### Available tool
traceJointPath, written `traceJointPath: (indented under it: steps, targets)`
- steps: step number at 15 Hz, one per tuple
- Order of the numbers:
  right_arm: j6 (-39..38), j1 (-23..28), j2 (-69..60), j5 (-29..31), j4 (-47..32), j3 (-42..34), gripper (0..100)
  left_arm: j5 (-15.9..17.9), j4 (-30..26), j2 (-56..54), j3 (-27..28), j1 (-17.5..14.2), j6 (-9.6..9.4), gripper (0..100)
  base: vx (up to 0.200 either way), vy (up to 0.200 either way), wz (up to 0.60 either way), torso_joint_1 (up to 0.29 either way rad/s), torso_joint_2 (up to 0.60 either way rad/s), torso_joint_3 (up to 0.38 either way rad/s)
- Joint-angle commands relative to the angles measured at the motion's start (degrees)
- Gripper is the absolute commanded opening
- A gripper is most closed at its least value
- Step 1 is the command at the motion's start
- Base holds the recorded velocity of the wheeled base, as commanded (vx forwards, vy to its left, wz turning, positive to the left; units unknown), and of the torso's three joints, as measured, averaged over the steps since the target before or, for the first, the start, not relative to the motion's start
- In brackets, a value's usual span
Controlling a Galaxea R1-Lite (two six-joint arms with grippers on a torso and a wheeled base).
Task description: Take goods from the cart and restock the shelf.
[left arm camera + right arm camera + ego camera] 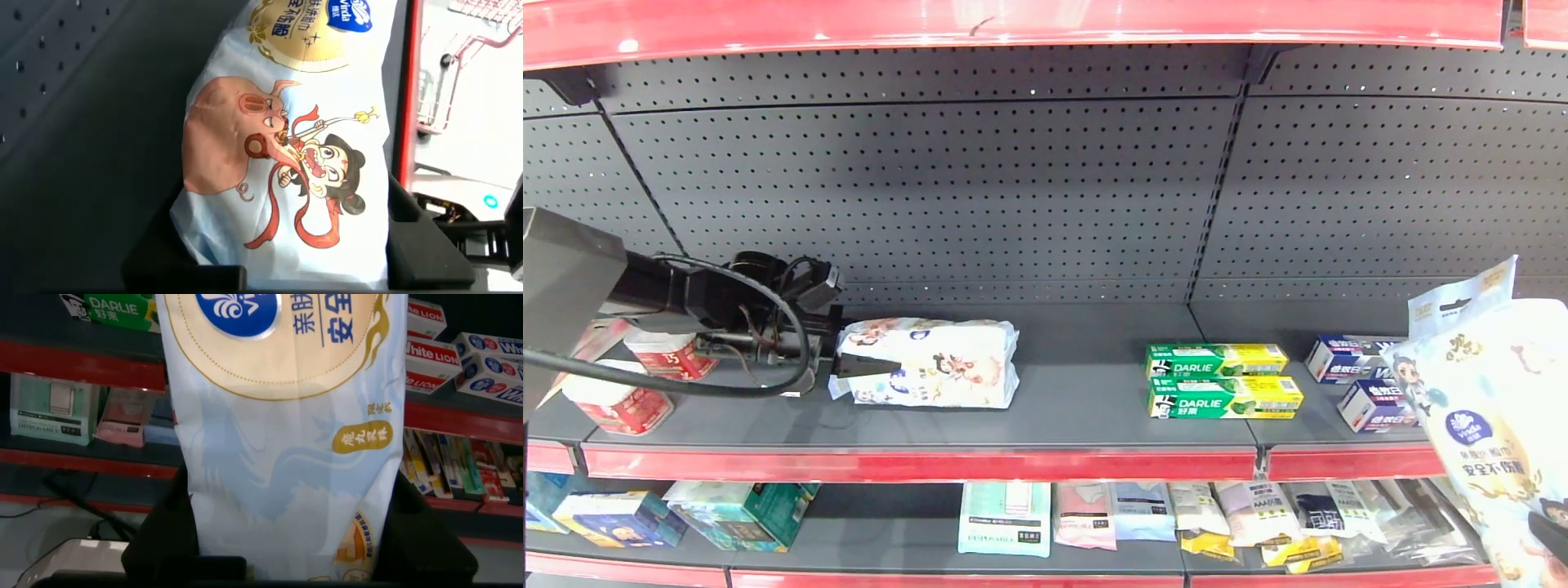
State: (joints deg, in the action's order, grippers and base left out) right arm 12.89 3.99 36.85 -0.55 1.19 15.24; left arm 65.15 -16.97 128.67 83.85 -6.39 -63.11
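the left gripper [854,363] reaches in over the middle shelf [1086,392], its fingers [421,245] closed against both sides of a cartoon-printed tissue pack [939,363]. that pack lies on its side on the shelf board, near the left end of the bay, and in the left wrist view it [286,155] fills the gap between the fingers (a pink cart frame [470,41] shows beyond it). the right gripper [294,567] grips a second tissue pack [1494,408], held upright in the air in front of the shelf's right end, off the board. two green toothpaste boxes [1221,382] lie one behind the other mid-shelf, well apart from the first pack, with blue-and-white toothpaste boxes [1356,384] just beyond them. red-and-white cups [621,404] stand at the far left. flat packets [1005,516] line the lower shelf.
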Motion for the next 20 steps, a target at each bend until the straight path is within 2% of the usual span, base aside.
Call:
traceJointPath:
  steps: [1, 2, 5, 7, 12, 13, 14, 20]
  targets:
    - [0.0, 0.0, 0.0, 0.0, 0.1, 0.1, 0, 0.5, 0.0, -3.9, -5.0, -2.0, -0.70, 0, 0.000, 0.000, 0.00, 0.000, 0.00, 0.000]
    - [0.0, 0.0, 0.0, 0.0, 0.1, 0.1, 0, 0.6, 0.1, -4.5, -5.8, -2.0, -0.79, 0, 0.000, 0.000, 0.00, 0.000, 0.00, 0.000]
    - [0.0, 0.0, 0.3, 0.0, 0.1, 0.8, 0, 0.7, 0.1, -6.0, -10.3, -4.6, -5.44, 0, 0.000, 0.000, 0.00, 0.000, 0.00, 0.000]
    - [0.1, -0.2, 1.4, 0.0, 0.2, 1.5, 0, 1.7, 1.3, -6.2, -11.1, -5.9, -6.59, 0, 0.000, 0.000, 0.00, 0.000, 0.00, 0.000]
    - [1.0, -0.3, 2.5, -0.1, 0.2, 2.7, 0, 1.9, 2.9, -5.8, -13.5, -6.2, -7.29, 0, 0.000, 0.000, 0.00, 0.000, 0.00, 0.000]
    - [1.0, -0.3, 2.5, -0.1, 0.2, 3.0, 0, 2.0, 2.9, -5.4, -14.5, -6.3, -9.49, 0, 0.000, 0.000, 0.00, 0.000, 0.00, 0.000]
    - [1.0, -0.3, 2.7, -0.1, 0.2, 3.1, 0, 2.6, 3.0, -5.3, -14.9, -6.6, -10.37, 0, 0.000, 0.000, 0.00, 0.000, 0.00, 0.000]
    - [1.1, -0.3, 4.2, -0.1, 0.2, 3.9, 0, 3.1, 4.1, -4.1, -15.1, -8.1, -10.63, 0, 0.000, 0.000, 0.00, 0.000, 0.00, 0.000]
